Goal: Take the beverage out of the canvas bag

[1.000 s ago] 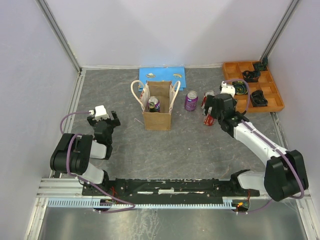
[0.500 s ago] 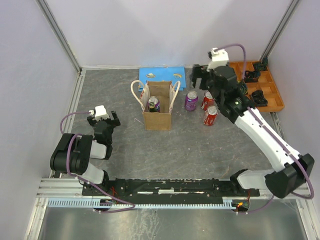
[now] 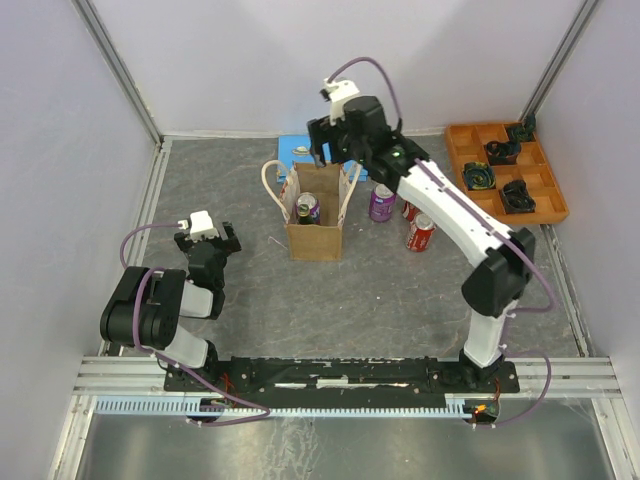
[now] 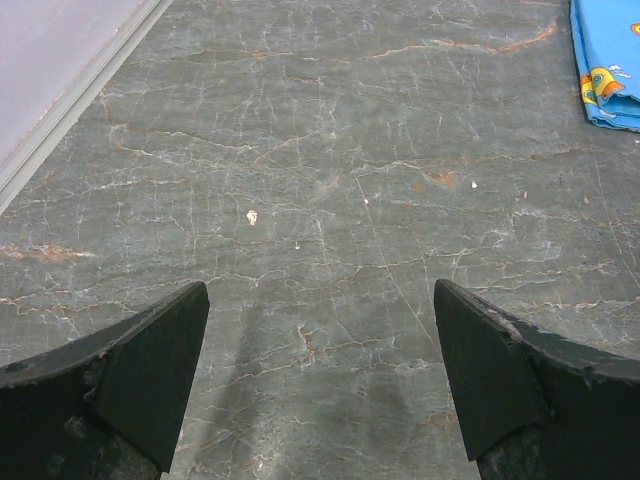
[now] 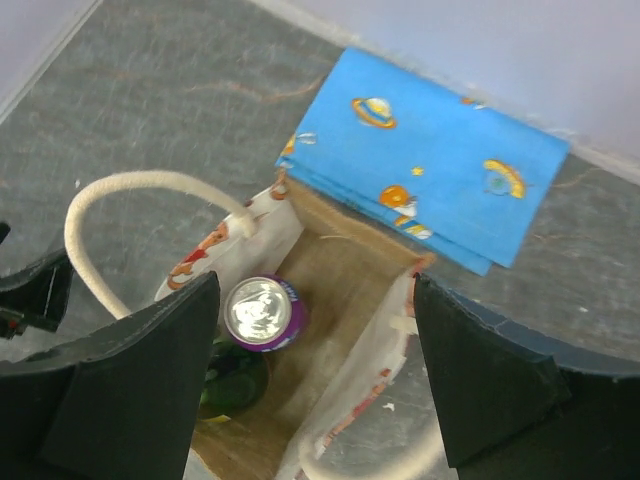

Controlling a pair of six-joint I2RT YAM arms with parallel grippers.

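Beverage [image 5: 262, 313] apparently upright (in canvas bag [image 5: 352, 262])

No txt, brand or no. legible anywhere. Labels on purple can [image 3: 382, 203] & red can [image 3: 420, 234], right of canvas bag [image 3: 314, 215], too small to read. Blue cloth [image 5: 430, 160], far side: cartoon pics only.

Top is looking down from 6 o'clock. Both wrists are looking close: right is sharing the bag [image 3: 313, 238], left the table [image 4: 320, 200].
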